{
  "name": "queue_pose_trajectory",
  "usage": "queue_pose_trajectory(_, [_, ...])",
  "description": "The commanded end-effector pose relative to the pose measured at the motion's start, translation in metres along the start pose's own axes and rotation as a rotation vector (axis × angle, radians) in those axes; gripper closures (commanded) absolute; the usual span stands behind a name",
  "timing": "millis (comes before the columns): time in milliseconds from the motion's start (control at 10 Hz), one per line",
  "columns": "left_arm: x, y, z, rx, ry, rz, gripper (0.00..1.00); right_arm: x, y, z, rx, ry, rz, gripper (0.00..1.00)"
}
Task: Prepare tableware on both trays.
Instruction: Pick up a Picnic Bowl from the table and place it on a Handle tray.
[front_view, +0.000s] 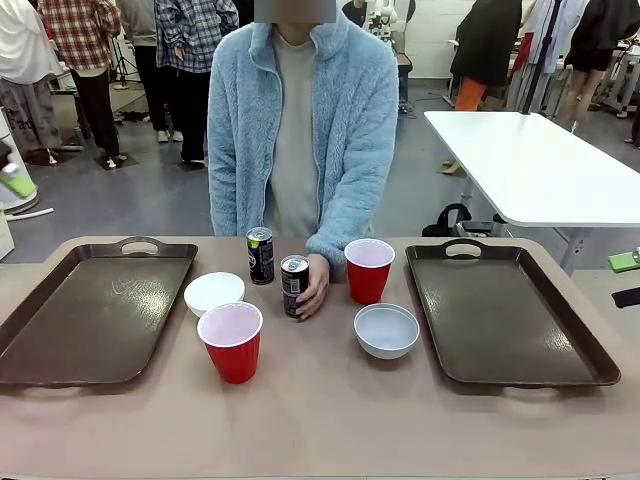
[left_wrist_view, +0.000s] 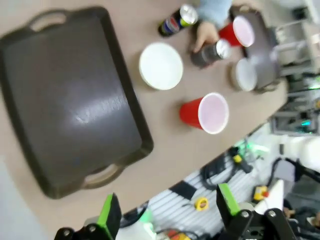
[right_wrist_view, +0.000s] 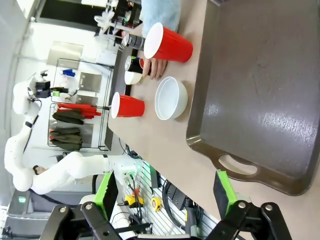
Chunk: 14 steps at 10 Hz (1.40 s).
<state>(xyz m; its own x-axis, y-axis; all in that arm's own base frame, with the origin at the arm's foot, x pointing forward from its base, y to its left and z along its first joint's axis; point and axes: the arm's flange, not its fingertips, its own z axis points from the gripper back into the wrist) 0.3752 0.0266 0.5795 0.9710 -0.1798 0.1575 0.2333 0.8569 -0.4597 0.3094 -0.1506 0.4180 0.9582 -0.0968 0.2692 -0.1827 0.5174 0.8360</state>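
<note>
Left gripper and right gripper hang released. A hand grips the can, 1 o'clock from the near cup. Reaching there risks striking it.

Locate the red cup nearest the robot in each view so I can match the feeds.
Front view: the cup stands low, left of centre.
Left wrist view: the cup is right of centre, seen sideways.
Right wrist view: the cup is left of centre.
Shared landmark: the person's hand on a can.
</note>
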Motion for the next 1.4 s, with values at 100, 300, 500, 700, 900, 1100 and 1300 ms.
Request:
queue_pose_trajectory(100, [0.069,-0.015,-0.036,0.162,0.185,0.034,0.0,0.0,-0.001,0.0,0.015,-0.005,0.004,0.0])
queue_pose_trajectory(300, [0.098,-0.028,-0.08,0.239,0.23,0.032,0.0,0.0,-0.001,0.0,0.015,-0.005,0.004,0.0])
queue_pose_trajectory(500, [0.117,-0.038,-0.14,0.344,0.243,0.03,0.0,0.0,-0.001,0.0,0.015,-0.005,0.004,0.0])
queue_pose_trajectory(700, [0.123,-0.041,-0.189,0.417,0.155,0.051,0.0,0.0,-0.001,0.0,0.015,-0.005,0.004,0.0])
queue_pose_trajectory(900, [0.119,-0.047,-0.222,0.414,0.119,0.036,0.0,0.0,-0.001,0.0,0.015,-0.005,0.004,0.0])
queue_pose_trajectory(1100, [0.121,-0.052,-0.239,0.421,0.079,0.009,0.0,0.0,-0.001,0.0,0.015,-0.005,0.004,0.0])
queue_pose_trajectory(1300, [0.132,-0.061,-0.249,0.444,0.054,-0.016,0.0,0.0,-0.001,0.0,0.015,-0.005,0.004,0.0])
